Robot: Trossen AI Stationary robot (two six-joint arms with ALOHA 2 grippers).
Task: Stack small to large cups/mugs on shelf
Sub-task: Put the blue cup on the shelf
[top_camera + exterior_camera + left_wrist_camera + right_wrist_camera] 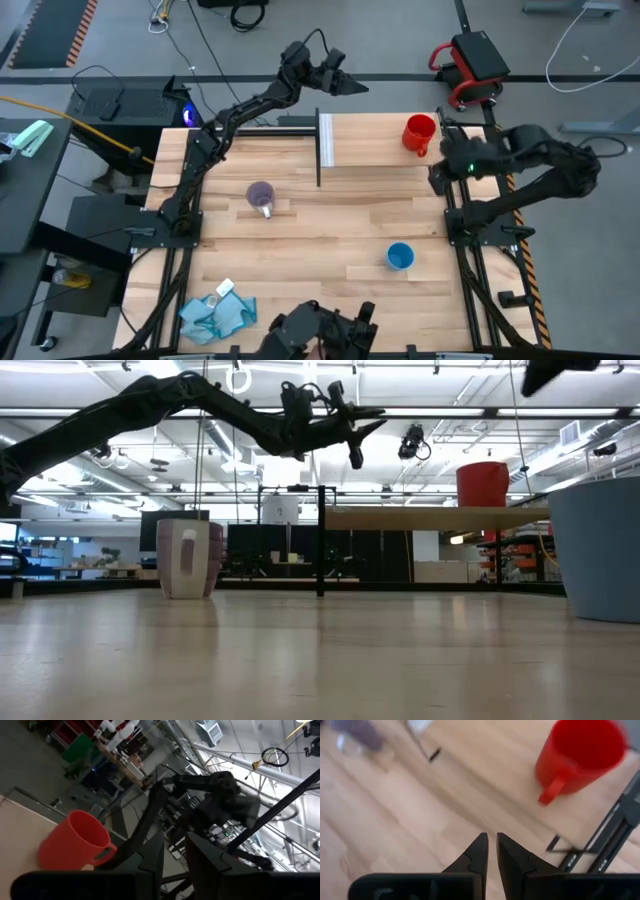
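Observation:
The red mug (420, 132) stands upright on the light-wood shelf (375, 150) near its right end, handle toward the near side. It also shows in the right wrist view (580, 752) and the left wrist view (75, 845). The translucent purple-grey mug (261, 196) stands on the tabletop left of centre. The light-blue cup (400, 256) stands on the tabletop toward the near right. My right gripper (436, 180) hovers near the shelf's near right corner, empty, fingers almost together (491, 837). My left gripper (358, 88) is raised high beyond the shelf's far edge, empty, fingers close together (175, 842).
The shelf's white strip lies flat at its left end beside a dark post. A crumpled blue cloth (215, 315) lies at the table's near left corner. A dark jointed arm part reaches in over the near edge. Bare tabletop lies between the purple-grey mug and the light-blue cup.

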